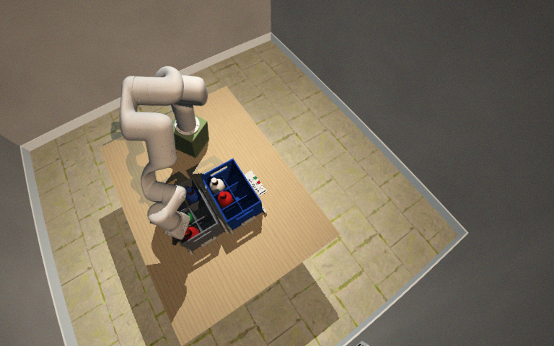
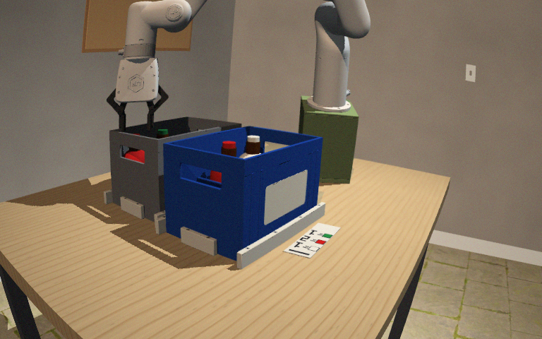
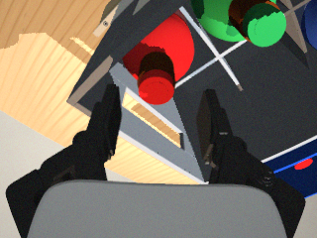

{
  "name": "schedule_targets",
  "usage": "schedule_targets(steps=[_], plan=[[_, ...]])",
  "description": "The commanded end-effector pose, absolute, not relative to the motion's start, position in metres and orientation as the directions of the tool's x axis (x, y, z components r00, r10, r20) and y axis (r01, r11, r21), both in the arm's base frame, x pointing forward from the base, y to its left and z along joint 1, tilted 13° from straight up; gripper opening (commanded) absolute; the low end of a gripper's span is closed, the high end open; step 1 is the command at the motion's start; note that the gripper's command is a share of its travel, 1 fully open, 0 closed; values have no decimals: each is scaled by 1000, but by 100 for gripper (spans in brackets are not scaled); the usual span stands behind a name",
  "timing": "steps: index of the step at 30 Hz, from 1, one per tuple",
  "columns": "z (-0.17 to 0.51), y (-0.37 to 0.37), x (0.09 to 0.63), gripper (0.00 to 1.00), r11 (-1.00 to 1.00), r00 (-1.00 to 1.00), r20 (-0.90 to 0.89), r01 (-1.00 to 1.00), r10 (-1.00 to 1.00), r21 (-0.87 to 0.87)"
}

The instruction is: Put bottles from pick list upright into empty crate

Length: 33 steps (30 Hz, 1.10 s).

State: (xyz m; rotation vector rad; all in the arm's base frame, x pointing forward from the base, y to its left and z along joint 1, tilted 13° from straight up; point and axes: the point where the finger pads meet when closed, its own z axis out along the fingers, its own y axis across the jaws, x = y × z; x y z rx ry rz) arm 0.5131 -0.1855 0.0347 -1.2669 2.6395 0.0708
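Note:
My gripper (image 2: 136, 128) (image 3: 159, 101) is open, fingertips at rim height over the grey crate (image 2: 131, 183) (image 3: 149, 140). A red bottle (image 1: 192, 233) (image 3: 173, 45) stands in its corner cell, its cap between the finger lines in the wrist view, not gripped. A green bottle (image 1: 190, 216) (image 3: 218, 20) and a blue bottle (image 1: 191, 194) (image 3: 312, 25) stand farther in. The blue crate (image 1: 239, 220) (image 2: 207, 207) holds a white bottle (image 1: 216, 184) (image 2: 252, 145) and a red bottle (image 1: 224, 198) (image 2: 229, 148), both upright. The pick list (image 2: 311, 239) reads white 1, red 2, green 1.
The two crates stand side by side, level, on the wooden table (image 1: 286, 228) (image 2: 279, 295). A low grey rail (image 2: 279, 235) runs between the blue crate and the pick list. The arm's green base block (image 1: 192, 140) (image 2: 329, 147) stands behind the crates.

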Motion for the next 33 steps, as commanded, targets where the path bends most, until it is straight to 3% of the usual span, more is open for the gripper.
schedule_targets(steps=[1, 33], plan=[[33, -186, 515, 65, 630, -607, -212, -775, -766, -53], [3, -182, 520, 65, 630, -607, -212, -775, -766, -53]])
